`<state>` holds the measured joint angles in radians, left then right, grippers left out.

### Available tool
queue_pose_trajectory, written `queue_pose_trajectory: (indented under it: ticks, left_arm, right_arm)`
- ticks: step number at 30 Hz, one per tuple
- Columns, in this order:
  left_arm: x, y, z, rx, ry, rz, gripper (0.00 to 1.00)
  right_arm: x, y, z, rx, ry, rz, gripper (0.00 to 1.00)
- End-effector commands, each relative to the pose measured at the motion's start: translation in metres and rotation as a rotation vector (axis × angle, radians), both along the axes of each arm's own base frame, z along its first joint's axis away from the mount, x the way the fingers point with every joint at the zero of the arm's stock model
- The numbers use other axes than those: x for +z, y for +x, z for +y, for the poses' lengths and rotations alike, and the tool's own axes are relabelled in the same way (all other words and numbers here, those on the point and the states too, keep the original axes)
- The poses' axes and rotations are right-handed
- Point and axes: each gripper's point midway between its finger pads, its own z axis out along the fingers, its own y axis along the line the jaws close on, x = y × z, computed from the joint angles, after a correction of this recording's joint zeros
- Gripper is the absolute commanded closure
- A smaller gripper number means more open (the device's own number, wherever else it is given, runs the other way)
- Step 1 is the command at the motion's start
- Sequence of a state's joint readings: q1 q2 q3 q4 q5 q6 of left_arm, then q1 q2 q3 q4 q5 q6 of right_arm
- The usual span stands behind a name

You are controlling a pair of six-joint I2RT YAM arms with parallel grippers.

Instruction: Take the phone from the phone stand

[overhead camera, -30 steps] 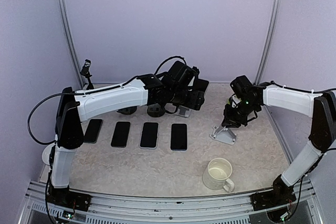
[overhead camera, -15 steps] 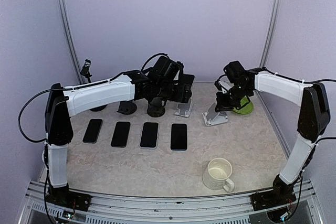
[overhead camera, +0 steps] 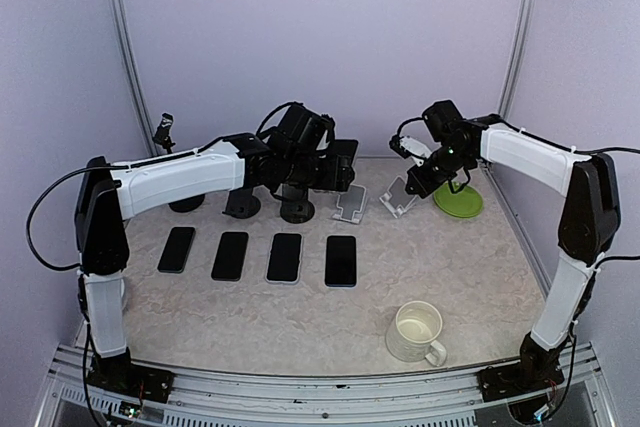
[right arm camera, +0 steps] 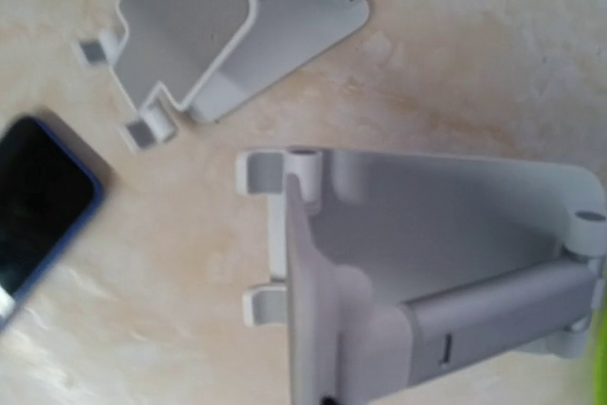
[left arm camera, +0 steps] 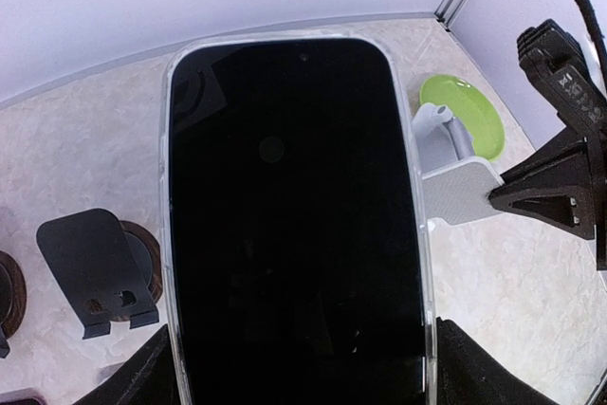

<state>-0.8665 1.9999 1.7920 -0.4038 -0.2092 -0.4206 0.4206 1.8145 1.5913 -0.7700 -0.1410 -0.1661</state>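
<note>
A black phone (left arm camera: 294,225) in a clear case fills the left wrist view. My left gripper (left arm camera: 308,367) is shut on its lower sides, one finger on each edge. From above, the left gripper (overhead camera: 328,169) holds the phone (overhead camera: 342,159) over the back of the table, above the row of stands and clear of all of them. My right gripper (overhead camera: 414,183) is shut on a grey phone stand (overhead camera: 398,195), (right arm camera: 427,263), close to a second grey stand (overhead camera: 350,204), (right arm camera: 218,26). Its fingers are almost hidden behind the stand.
Black stands (overhead camera: 243,205), (overhead camera: 297,210) sit at the back left. Several phones (overhead camera: 285,257) lie in a row mid-table. A green plate (overhead camera: 458,199) is at the back right, a white mug (overhead camera: 415,332) near the front. A blue-edged phone (right arm camera: 38,196) shows in the right wrist view.
The right gripper has carried the grey stand from the middle right of the table to the back, beside the other grey stand. The left gripper, still holding the phone, has shifted slightly left.
</note>
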Motion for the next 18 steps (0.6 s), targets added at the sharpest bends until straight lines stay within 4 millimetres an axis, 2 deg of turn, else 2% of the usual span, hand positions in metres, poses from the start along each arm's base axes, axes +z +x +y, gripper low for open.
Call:
queue_pose_trajectory:
  ticks: [1,5,10,18]
  left_arm:
    - [0.049,0.006,0.003,0.009,-0.114,-0.079,0.62]
    - [0.048,0.009,0.005,0.012,-0.120,-0.074,0.63]
    - [0.047,0.010,0.008,0.017,-0.117,-0.067,0.63]
    - [0.039,0.011,0.015,0.027,-0.120,-0.050,0.63]
  right_arm:
    - [-0.001,0.012,-0.006,0.144,-0.134,-0.115,1.00]
    - [-0.018,0.017,-0.011,0.199,-0.219,-0.097,1.00]
    - [-0.040,0.014,-0.010,0.299,-0.271,-0.066,1.00]
    - [-0.067,0.023,-0.032,0.335,-0.426,-0.085,1.00]
